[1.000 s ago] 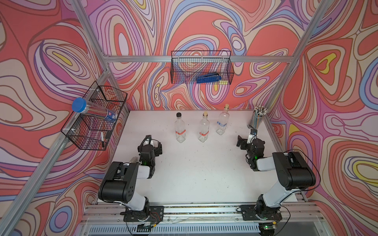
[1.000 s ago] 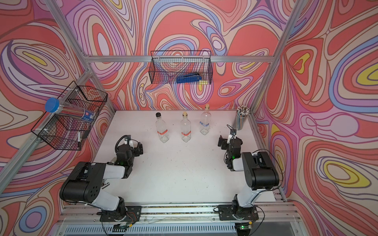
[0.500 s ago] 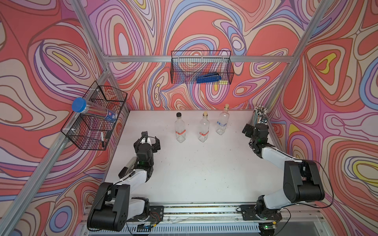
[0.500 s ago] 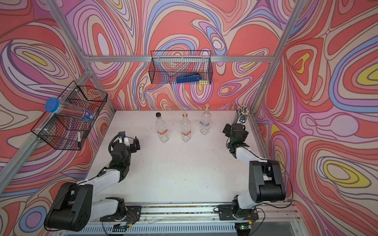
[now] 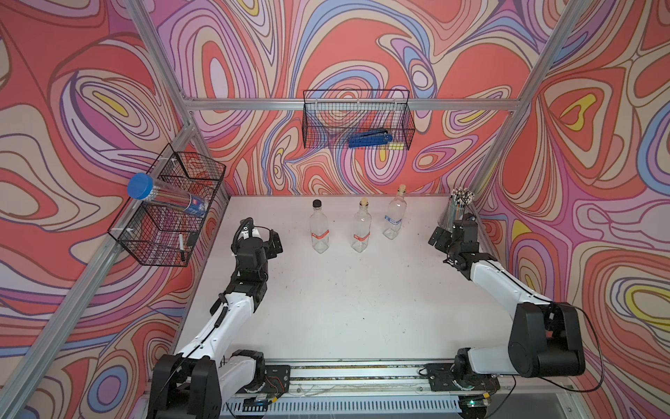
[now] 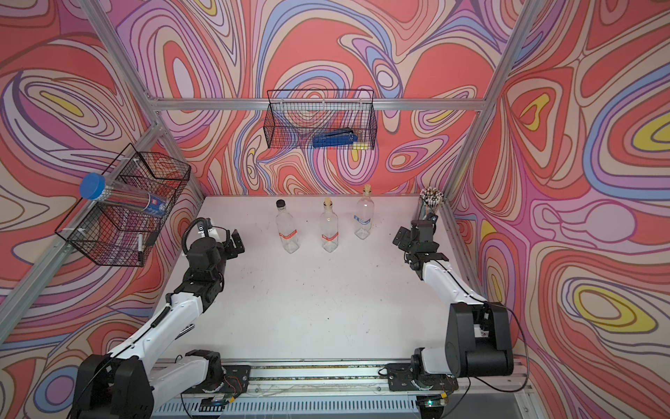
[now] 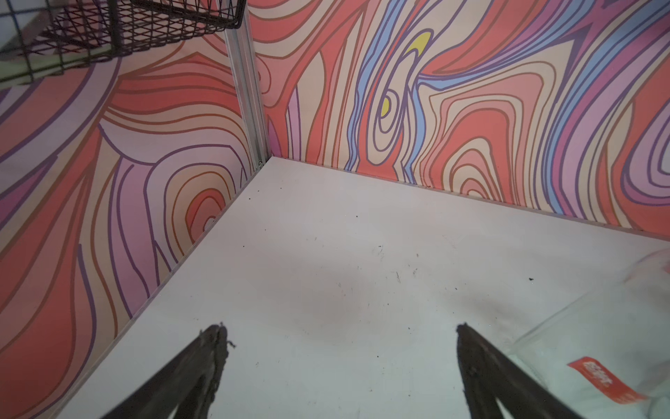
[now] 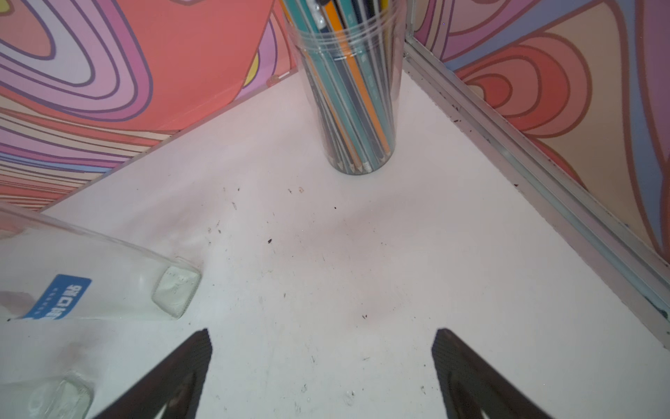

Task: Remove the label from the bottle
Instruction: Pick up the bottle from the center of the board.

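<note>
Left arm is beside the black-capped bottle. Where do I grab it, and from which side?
Take the black-capped bottle on its clear body just above the red label, coming in level from the open left gripper side. It stands upright with that side unobstructed. The body looks flat-sided, so it should seat better than the narrow neck, and a grip there leaves the label free to peel.

Near twelve o'clock stand one black-capped bottle (image 5: pixel 319 223) and two corked bottles (image 5: pixel 361 223) (image 5: pixel 396 208). They carry two red labels (image 5: pixel 320 235) (image 5: pixel 362 237) and one blue label (image 5: pixel 392 220). Two wire baskets (image 5: pixel 170 217) (image 5: pixel 326 123) hang at ten and twelve o'clock. One pencil cup (image 5: pixel 451 214) stands at two. There is one blue tool (image 5: pixel 369 139), perhaps a stapler.
</note>
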